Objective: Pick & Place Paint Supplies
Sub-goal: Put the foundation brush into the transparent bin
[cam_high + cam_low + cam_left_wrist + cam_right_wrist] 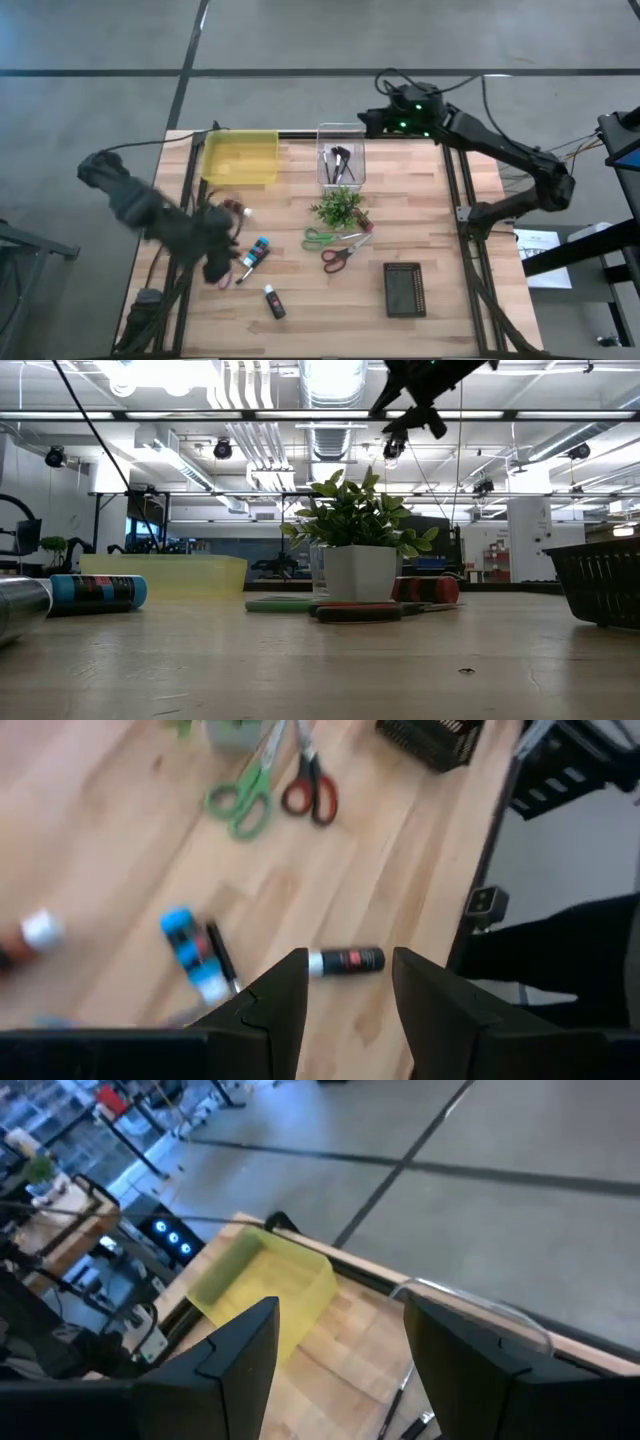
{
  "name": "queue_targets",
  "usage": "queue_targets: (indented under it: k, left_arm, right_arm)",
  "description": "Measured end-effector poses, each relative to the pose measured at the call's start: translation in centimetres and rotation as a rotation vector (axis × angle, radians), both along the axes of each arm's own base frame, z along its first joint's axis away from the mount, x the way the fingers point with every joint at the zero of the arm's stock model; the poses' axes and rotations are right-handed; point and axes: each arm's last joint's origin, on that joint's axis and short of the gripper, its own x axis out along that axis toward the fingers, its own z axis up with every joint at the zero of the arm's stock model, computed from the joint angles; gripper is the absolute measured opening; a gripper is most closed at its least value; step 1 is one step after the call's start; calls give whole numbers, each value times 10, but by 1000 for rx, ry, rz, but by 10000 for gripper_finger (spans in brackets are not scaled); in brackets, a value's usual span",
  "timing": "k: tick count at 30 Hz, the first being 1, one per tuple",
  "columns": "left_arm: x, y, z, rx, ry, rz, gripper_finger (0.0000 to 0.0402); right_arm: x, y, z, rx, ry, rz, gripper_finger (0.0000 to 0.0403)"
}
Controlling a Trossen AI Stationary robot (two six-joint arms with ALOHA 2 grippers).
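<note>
Paint tubes point(258, 251) lie at seven o'clock: light, rigid, apt to roll; grip mid-barrel. Left gripper point(348, 995) hovers above, fingers apart, empty. Right gripper point(340, 1345) waits spread at one o'clock.

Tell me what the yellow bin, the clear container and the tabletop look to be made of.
Yellow bin: likely translucent plastic, matte; the table shows faintly through it.
Clear container: transparent plastic or acrylic, glossy; the brushes inside show through its walls.
Tabletop: light wood planks with visible grain and seams, smooth, possibly sealed.
</note>
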Motion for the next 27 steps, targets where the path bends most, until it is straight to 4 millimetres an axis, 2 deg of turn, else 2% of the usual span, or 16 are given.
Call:
queue_targets:
  k: [3,6,10,14,18,27]
  left_arm:
    - [-17,-30,-22,-33,50,79,156]
    - [-30,-56,-57,-58,129,172,156]
    - [-34,-77,-106,-12,143,201,156]
    - [-29,-83,-151,69,169,178,156]
    - [-29,-79,-185,155,229,193,156]
    - [-31,-77,-228,217,265,136,156]
  right_arm:
    - [-10,6,8,-18,-27,-9,215]
    - [-17,11,15,-30,-51,-11,215]
    - [-23,14,20,-44,-73,-10,215]
    - [-25,16,25,-50,-85,-6,215]
    - [-25,17,31,-57,-101,3,215]
    - [-24,21,34,-60,-108,18,215]
